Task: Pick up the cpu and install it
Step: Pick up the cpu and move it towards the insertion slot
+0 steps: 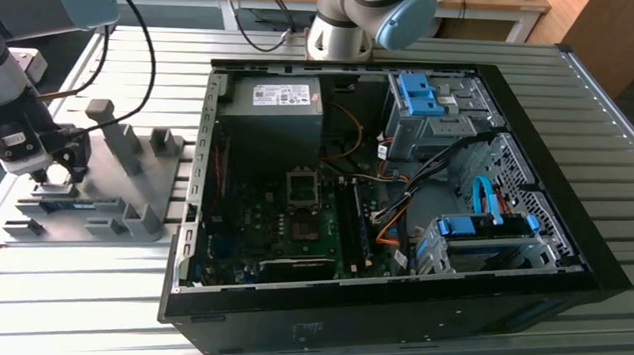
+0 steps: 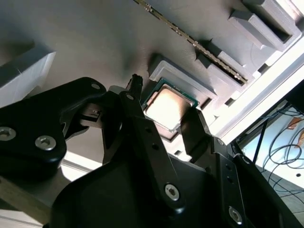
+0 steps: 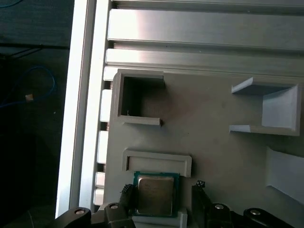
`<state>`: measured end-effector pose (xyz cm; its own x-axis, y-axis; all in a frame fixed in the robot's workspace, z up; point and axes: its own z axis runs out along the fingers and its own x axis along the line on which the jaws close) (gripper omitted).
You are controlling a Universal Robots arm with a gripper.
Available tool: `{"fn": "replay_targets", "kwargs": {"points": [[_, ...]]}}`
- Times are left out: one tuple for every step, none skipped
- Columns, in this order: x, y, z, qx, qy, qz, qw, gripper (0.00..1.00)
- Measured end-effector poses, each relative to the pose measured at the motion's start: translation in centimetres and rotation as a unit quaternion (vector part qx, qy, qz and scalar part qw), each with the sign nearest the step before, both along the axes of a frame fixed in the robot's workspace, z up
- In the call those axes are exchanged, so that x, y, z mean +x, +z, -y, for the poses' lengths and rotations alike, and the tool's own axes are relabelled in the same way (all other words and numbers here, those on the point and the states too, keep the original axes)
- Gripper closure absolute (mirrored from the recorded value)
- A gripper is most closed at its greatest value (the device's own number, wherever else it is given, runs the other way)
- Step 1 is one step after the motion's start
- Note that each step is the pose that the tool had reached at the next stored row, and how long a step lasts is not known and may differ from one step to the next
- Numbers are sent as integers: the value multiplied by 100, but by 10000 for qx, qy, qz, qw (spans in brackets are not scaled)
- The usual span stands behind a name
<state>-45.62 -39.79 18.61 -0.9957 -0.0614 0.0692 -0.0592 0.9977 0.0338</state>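
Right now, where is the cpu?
In the second wrist view the cpu lies in the grey tray, between the gripper's fingers, at the exterior view's left.

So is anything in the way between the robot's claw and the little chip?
No, nothing visible is in the way. In the first wrist view the gripper is right at the cpu, one finger on each side, and the cpu lies in its pocket on the grey tray.
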Motion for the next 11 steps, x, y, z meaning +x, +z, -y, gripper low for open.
{"fn": "replay_targets", "kwargs": {"points": [[-1,9,0,1,0,-2,10000,40],[-1,27,0,4,0,-1,10000,40],[0,48,0,5,0,0,10000,40],[0,64,0,5,0,-1,10000,40],[0,70,0,7,0,-1,10000,40],[1,71,0,9,0,1,10000,40],[1,71,0,9,0,1,10000,40],[1,71,0,9,0,1,10000,40],[3,71,0,9,0,0,10000,40],[3,72,0,9,0,-1,10000,40],[3,73,0,8,0,-2,10000,40]]}}
